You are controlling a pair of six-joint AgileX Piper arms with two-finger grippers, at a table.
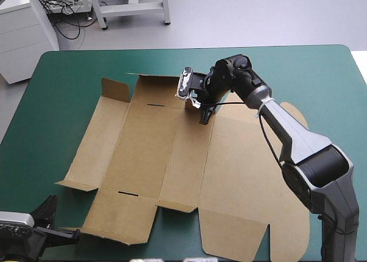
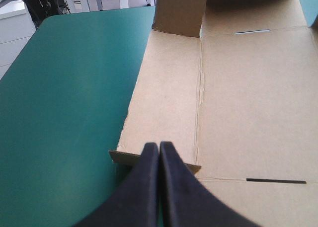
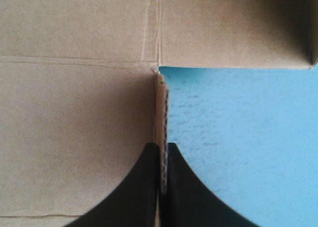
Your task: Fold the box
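High view is showing the teal-green table [image 1: 69, 84] carrying one brown box [image 1: 143, 153], lying as a flat cut sheet across the middle and nearly reaching the near edge. Two grippers are in view. The right gripper [image 3: 161, 148] is reaching over the sheet's far side, its fingers all but closed on an edge of board. The left gripper [image 2: 159, 146] is hovering by the table's near-left corner, fingers pressed together and empty, just short of a low flap [image 2: 124, 157]. One small flap [image 1: 114, 90] is standing upright toward the far-left corner. Two dark slots [image 1: 127, 193] are showing in the sheet.
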